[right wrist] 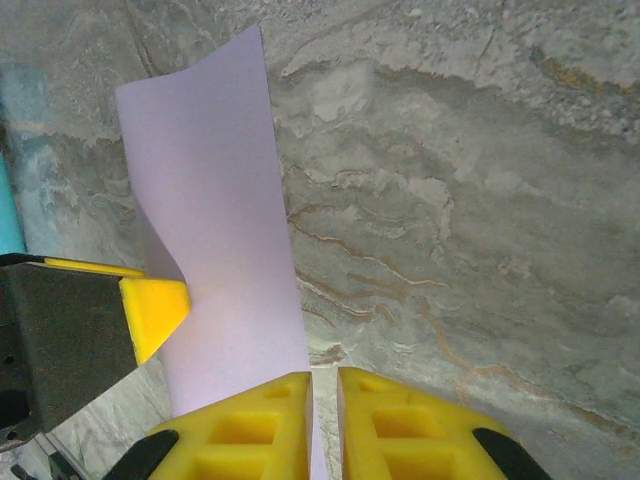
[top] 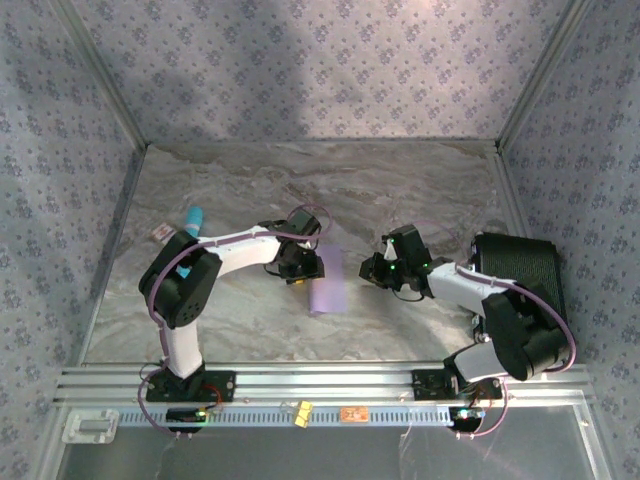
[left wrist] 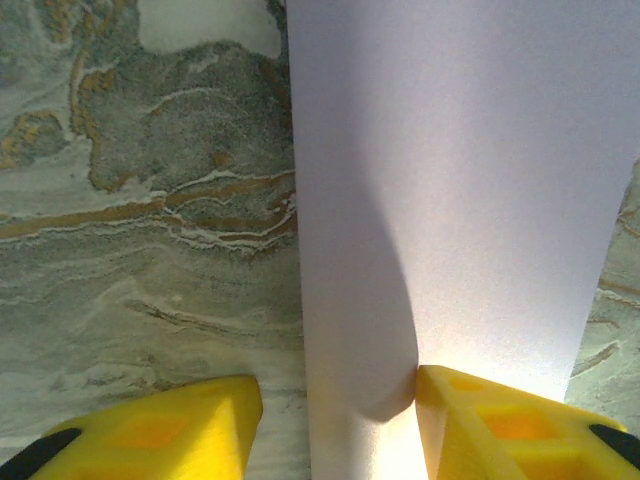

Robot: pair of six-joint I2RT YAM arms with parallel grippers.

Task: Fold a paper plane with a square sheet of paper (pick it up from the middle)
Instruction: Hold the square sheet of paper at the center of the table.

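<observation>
The square sheet of paper [top: 328,285] is lavender and lies on the marble table, its left side curved beside the left gripper. My right gripper [right wrist: 323,378] is nearly shut and empty to the right of the sheet, whose edge [right wrist: 225,250] is seen beyond its yellow fingers. My left gripper [left wrist: 338,385] is open around the curved sheet [left wrist: 450,200]. Its right finger [left wrist: 470,410] touches the bulge of the paper, and its left finger [left wrist: 190,420] stands apart from it. In the top view the left gripper [top: 300,263] and right gripper [top: 384,268] flank the sheet. The paper plane is out of view.
A teal cylinder [top: 195,217] and a small red-and-white card [top: 160,232] lie at the left behind the left arm. A black ribbed box [top: 520,268] sits at the right wall. Patterned walls enclose the marble table [top: 320,180].
</observation>
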